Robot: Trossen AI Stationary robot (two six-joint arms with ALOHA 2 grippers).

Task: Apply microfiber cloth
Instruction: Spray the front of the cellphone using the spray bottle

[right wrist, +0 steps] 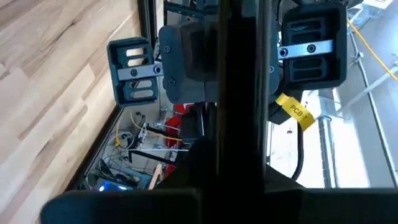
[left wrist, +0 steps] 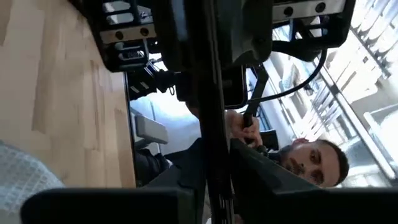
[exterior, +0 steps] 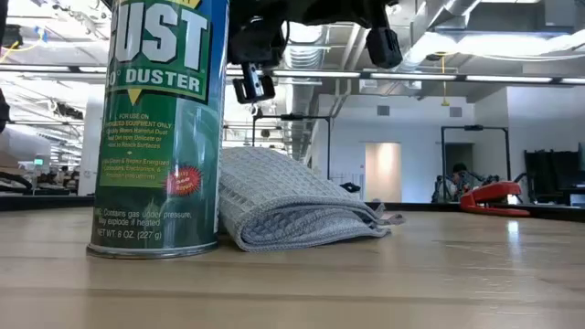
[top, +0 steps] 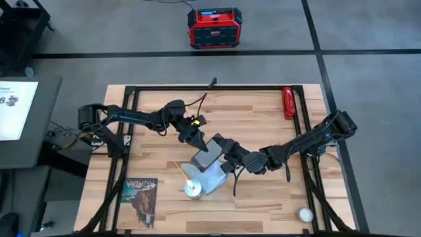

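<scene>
The microfiber cloth [top: 212,176] lies folded near the bench's [top: 263,115] middle, toward the front edge, touching or just beside the duster can [top: 193,189]. Both arms meet over a dark flat phone [top: 204,158] just behind it — left gripper [top: 196,139] at its back end, right gripper [top: 222,146] at its side. Each set of jaws seems shut on the phone's edge, though I cannot tell for certain. A booklet [top: 141,201] lies at the front-left corner; an open workshop lies beyond.

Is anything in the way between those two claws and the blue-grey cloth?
A dark flat slab, likely a phone, sits over the microfiber cloth, right under the left gripper and right gripper. The duster can stands beside the cloth, not between.
</scene>
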